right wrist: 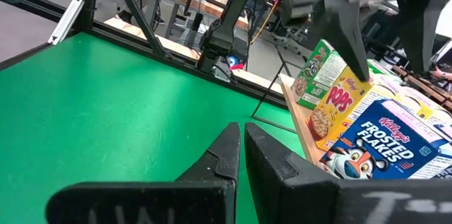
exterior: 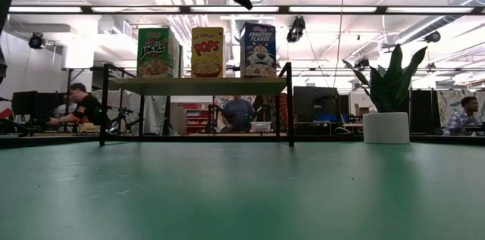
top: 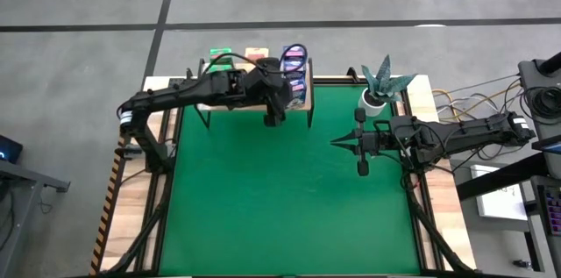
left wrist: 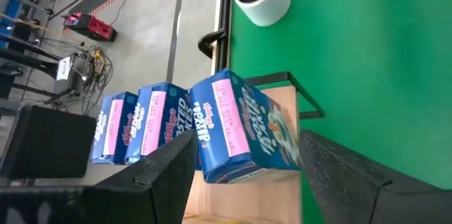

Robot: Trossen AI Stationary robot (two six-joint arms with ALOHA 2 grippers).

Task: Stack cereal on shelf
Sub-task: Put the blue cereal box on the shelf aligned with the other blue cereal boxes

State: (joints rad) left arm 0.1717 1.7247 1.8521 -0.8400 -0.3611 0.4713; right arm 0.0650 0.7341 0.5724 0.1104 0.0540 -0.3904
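At the shelf (exterior: pixel 198 85), left hand (left wrist: pixel 244 174) open, clear of blue cereal box (left wrist: pixel 236 128)

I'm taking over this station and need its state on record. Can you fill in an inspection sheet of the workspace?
Surface: green table mat, bare in the middle.
Job's things: small cardboard cereal boxes in green, yellow and blue stand upright on the pale wooden shelf with black legs; more blue boxes stand behind the front one.
Clutter: white pot with a green plant at the mat's far right corner.
Grippers: left gripper over the shelf's blue end, fingers open and clear of the blue boxes; right gripper shut, empty, over the mat.
Cables: loose wires off the table's right side.
Surroundings: people at desks beyond the table.
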